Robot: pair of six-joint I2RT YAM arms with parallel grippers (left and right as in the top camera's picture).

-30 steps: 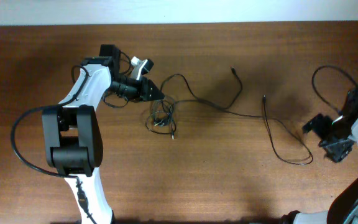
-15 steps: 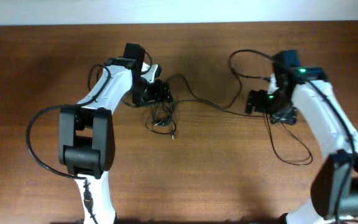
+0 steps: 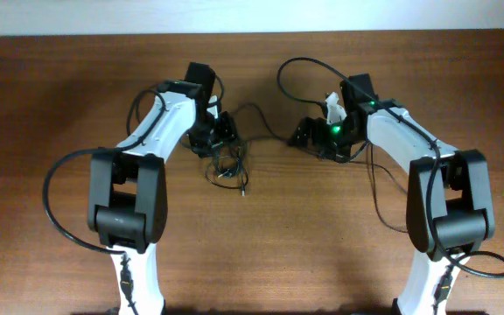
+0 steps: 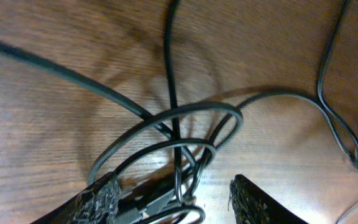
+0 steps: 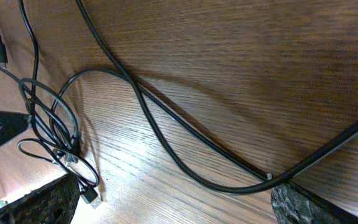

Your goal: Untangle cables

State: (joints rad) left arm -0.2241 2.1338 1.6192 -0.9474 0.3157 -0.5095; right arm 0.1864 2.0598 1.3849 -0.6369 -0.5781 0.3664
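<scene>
Cables [image 3: 226, 164] lie in a small knot near the middle of the desk [image 3: 51, 79], and one long strand [image 3: 269, 136] runs toward the right edge. I think I am lining up to grab. My left jaws stand partly open around the knot's loops. My right jaws gape wide over the strand. Neither holds anything. Next, both close, then pull apart gently. The desk is brown wood, with a pale strip past its far edge.

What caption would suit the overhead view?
A robot's left gripper and right gripper, both open, poised near tangled thin black cables on a wooden table.
</scene>
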